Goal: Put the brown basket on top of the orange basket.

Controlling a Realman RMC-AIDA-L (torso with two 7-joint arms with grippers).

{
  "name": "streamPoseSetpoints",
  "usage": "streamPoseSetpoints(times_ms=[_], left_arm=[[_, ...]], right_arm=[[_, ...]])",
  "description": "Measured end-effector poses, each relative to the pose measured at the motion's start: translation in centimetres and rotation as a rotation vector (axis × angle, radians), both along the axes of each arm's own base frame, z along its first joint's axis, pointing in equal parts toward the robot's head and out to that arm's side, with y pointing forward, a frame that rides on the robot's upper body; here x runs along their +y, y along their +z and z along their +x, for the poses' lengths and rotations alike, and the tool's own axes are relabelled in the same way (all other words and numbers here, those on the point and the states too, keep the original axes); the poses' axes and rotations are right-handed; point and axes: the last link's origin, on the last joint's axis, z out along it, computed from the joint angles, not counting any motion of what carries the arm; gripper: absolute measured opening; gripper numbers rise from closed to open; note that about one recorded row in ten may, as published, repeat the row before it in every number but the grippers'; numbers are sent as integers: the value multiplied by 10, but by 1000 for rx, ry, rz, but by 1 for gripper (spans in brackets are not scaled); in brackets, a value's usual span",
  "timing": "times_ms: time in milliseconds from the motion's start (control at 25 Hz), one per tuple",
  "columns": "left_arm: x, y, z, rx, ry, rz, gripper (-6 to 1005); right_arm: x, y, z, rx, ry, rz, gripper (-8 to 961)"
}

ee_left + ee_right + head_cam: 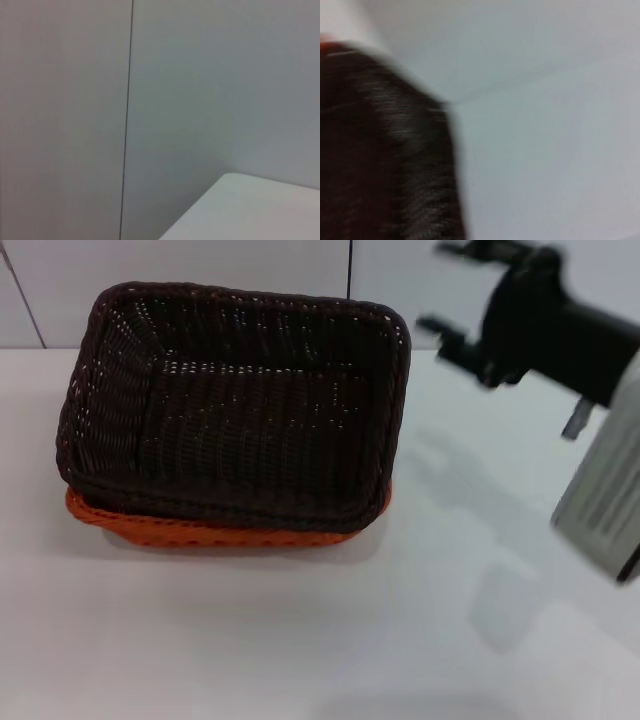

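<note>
Brown basket (235,405) sits nested on orange basket (220,525); right gripper (450,300) spread, empty.

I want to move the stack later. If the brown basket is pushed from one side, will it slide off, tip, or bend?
The brown basket sits nested in the orange basket, so a sideways push would probably move both together. Its wide, low shape makes tipping unlikely. The open weave suggests it is light and may flex slightly. The right gripper, open, is apart from it.
</note>
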Motion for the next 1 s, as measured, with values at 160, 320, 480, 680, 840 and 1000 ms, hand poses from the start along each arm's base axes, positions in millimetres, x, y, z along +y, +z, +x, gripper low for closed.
streamPoseSetpoints(times_ms=[160,320,480,680,840,1000], left_arm=[[1,3,3,13,-24,17,765],[4,7,6,16,-40,34,765],[8,10,8,28,-54,39,765],[9,11,9,28,-56,40,765],[8,11,8,27,-53,42,765],[7,12,7,25,-45,46,765]], right_arm=[[6,6,25,256,-177,68,623],[6,-4,34,338,-278,135,633],[13,-2,33,456,-337,183,642],[23,-7,35,570,-381,184,654],[20,-14,33,639,-352,215,663],[13,-26,52,715,-251,283,673]])
